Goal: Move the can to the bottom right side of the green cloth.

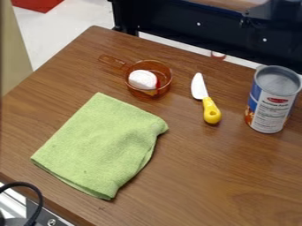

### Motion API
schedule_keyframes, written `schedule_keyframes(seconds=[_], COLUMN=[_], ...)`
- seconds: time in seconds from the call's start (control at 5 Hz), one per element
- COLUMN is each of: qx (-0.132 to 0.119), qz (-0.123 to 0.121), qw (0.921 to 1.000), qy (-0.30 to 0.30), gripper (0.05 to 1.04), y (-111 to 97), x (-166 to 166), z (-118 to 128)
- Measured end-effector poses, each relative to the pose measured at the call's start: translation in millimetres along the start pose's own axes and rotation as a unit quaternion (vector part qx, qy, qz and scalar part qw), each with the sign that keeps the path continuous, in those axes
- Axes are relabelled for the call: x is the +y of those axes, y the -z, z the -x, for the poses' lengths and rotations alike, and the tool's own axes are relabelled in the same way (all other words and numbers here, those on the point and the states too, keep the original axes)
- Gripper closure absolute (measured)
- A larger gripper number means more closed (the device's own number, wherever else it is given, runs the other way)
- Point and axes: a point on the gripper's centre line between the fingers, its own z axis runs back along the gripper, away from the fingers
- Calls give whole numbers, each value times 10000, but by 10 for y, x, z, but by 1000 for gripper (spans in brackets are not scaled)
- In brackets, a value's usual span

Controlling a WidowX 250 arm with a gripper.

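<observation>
One cylindrical can (272, 103) stands apart from fuzzy cloth (101, 143)

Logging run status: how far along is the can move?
Done: nothing yet; the can stands upright at the view's right, beyond the knife from the cloth. In hand: nothing, the can is ungripped. Left: the whole move, so grasp, carry, and set down at the cloth's bottom right.

From above the near side of the table (218, 181), the camera looks down at a slant toward the far edge. It stands fairly close, taking in the far left corner.
</observation>
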Motion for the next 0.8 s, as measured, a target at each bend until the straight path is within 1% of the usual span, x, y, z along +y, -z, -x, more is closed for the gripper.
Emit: schedule_keyframes(seconds=[0.2, 0.4, 0.6, 0.8], qx=[271, 369, 619, 917], qz=[134, 219, 449, 287], qw=[9949, 9911, 9883, 9890], qy=[967, 1260, 1322, 1122], gripper=[83, 83, 83, 83], y=[93, 155, 172, 257], x=[-92, -129, -154, -196], z=[43, 56, 73, 152])
